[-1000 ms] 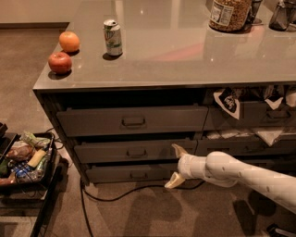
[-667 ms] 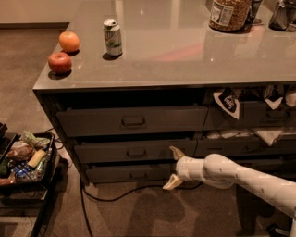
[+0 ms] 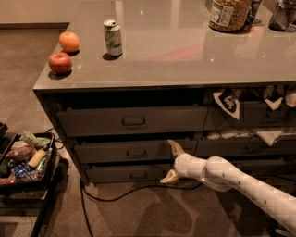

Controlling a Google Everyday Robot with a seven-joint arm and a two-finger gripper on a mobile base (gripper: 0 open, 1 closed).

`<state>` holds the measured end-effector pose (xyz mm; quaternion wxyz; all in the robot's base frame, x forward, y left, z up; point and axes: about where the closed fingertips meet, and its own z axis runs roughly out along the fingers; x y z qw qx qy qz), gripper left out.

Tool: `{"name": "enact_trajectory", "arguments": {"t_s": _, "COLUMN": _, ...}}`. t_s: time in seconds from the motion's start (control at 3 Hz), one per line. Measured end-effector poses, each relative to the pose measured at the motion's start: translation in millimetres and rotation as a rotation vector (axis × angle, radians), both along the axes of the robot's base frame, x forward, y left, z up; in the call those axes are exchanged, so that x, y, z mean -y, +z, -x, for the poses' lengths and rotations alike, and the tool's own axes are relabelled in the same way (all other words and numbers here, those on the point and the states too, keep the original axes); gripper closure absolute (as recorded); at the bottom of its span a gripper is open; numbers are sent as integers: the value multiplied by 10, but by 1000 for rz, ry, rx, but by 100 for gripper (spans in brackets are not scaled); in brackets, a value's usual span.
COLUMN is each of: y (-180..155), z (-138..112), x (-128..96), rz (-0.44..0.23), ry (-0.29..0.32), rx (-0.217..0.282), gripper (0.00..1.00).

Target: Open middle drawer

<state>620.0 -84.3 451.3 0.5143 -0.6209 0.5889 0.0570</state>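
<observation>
The middle drawer [image 3: 134, 151] is a wide dark grey drawer with a low front and a small loop handle [image 3: 136, 152] at its centre. It sits closed between a taller top drawer [image 3: 132, 121] and the lowest drawer [image 3: 132, 173]. My gripper [image 3: 173, 162] is at the end of a white arm reaching in from the lower right. It is open, with one pale fingertip [image 3: 175, 146] up against the right end of the middle drawer front and the other down by the lowest drawer. It is to the right of the handle and holds nothing.
The grey counter [image 3: 185, 51] carries an apple [image 3: 60, 62], an orange [image 3: 69, 41], a soda can [image 3: 113, 38] and a jar [image 3: 230, 14]. A black tray of snacks [image 3: 23, 159] stands at the left. A cable [image 3: 120, 192] runs over the floor. Cluttered drawers [image 3: 259, 115] lie to the right.
My gripper has moved a little to the left, closer to the drawer fronts. The drawers have not moved.
</observation>
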Motion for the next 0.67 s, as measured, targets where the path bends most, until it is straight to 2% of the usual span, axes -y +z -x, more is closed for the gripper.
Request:
{"name": "enact_trajectory", "arguments": {"t_s": 0.33, "y": 189, "z": -80, "x": -111, "rz": -13, "ry": 33, "rx": 58, "gripper": 0}}
{"name": "enact_trajectory", "arguments": {"t_s": 0.67, "y": 166, "z": -77, "x": -112, "rz": -15, "ry": 32, "rx": 50, "gripper": 0}}
